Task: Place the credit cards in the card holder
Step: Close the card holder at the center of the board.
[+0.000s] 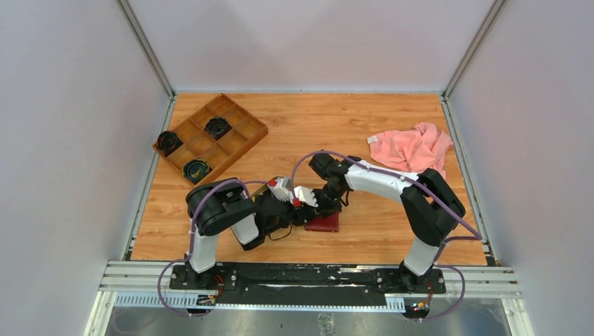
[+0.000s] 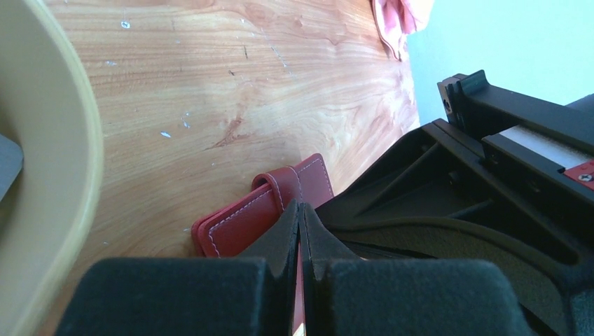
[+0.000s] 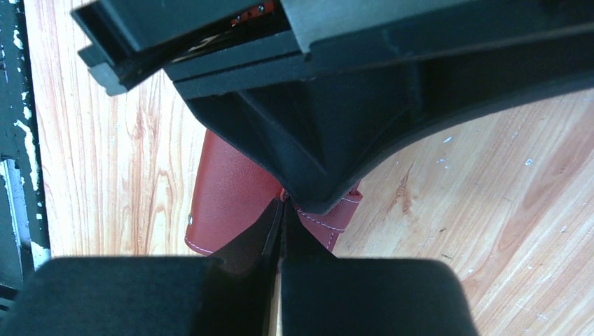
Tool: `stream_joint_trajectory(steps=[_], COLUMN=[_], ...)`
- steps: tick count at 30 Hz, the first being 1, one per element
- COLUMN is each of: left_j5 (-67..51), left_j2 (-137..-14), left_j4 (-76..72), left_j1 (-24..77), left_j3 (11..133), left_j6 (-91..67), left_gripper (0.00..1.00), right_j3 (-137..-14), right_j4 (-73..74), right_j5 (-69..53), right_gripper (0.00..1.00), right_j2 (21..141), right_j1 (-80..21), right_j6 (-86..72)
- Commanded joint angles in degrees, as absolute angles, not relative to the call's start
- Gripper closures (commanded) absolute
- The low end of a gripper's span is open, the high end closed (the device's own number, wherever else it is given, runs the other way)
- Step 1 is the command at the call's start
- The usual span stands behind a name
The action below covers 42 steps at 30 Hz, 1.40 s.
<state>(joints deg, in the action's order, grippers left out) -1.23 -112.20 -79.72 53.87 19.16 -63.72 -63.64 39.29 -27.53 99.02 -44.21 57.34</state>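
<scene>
The dark red card holder [image 1: 324, 223] lies folded on the table between the two arms. It also shows in the left wrist view [image 2: 242, 220] and the right wrist view [image 3: 228, 199]. My left gripper [image 1: 302, 213] [image 2: 300, 208] is shut, its tip over the holder's snap tab. My right gripper [image 1: 319, 208] [image 3: 281, 204] is shut too, its tip meeting the left one's above the holder. I see nothing held between either pair of fingers. A grey flat corner [image 2: 7, 164], perhaps a credit card, lies in the tan tray [image 2: 66, 168]. The other cards are hidden.
The oval tan tray sits just left of the holder, mostly under the left arm in the top view. A brown compartmented wooden box [image 1: 242, 143] with black items stands at the back left. A pink cloth [image 1: 413, 147] lies at the back right.
</scene>
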Motion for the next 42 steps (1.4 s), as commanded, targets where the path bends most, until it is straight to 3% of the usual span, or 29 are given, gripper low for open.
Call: stream_joint_trajectory(steps=[1,27,42], left_j5=[-2.26,10.81,14.01], left_j2=[-112.17,-105.54,-105.16], left_j4=[-62.86,-45.01,-37.66], left_j1=[57.63,66.98,69.15], left_j3=[19.4,20.64,23.64], left_j6=[-60.8,-61.87,-60.26], left_gripper=[1.0,1.0,1.0], right_j3=[-60.34,-60.25,-62.42], right_j4=[33.38,31.86,36.89], right_j5=[-24.04,-23.37,-24.23], right_gripper=[1.0,1.0,0.94], right_j2=[99.93,98.85,102.77], right_j1=[-44.65,-43.89,-45.96], right_j6=[55.74,50.52,50.98])
